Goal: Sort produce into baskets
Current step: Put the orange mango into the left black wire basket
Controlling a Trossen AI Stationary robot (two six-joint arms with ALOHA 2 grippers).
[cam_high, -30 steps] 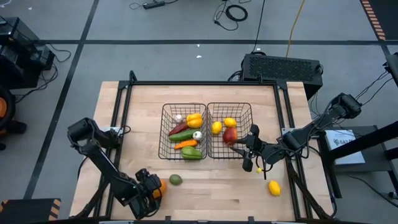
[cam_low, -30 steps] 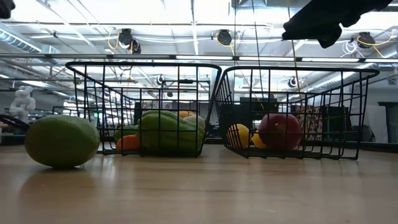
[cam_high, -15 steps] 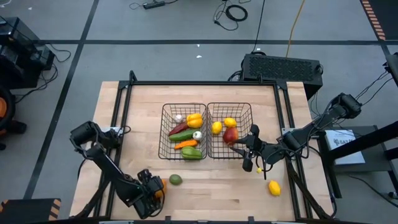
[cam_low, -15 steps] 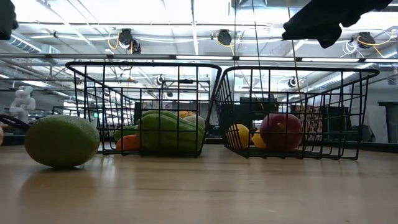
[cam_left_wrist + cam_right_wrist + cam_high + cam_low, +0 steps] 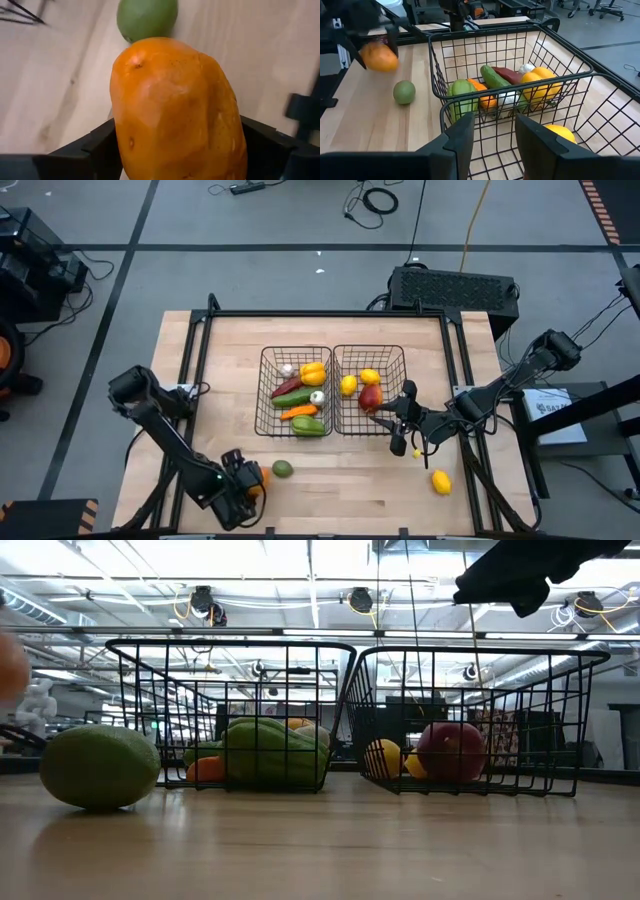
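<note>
My left gripper [image 5: 245, 482] is near the table's front left, shut on an orange pepper [image 5: 175, 110]. The right wrist view shows the orange pepper [image 5: 379, 56] in the air above the wood. A green round fruit [image 5: 283, 469] lies on the table just right of it. My right gripper [image 5: 392, 420] hovers open at the near right corner of the right basket [image 5: 396, 360], with nothing between its fingers. The left basket [image 5: 266, 395] holds peppers, a cucumber and garlic. The right basket holds lemons and a red apple [image 5: 370, 397]. My left gripper pinches the orange pepper between its two fingers, one on each side of its body [image 5: 125, 142]. The fingers come from above, slanting steeply down. The pepper is lifted clear of the table.
A yellow lemon [image 5: 441, 481] lies on the table near the front right, beyond my right arm. A black box [image 5: 455, 288] stands past the table's far right corner. Bare wood stretches along the front edge between the green fruit and the lemon.
My left gripper has gone up with the orange pepper. The pepper now shows higher at the left edge of the low view and hangs clear of the table. The green fruit has stayed where it was.
</note>
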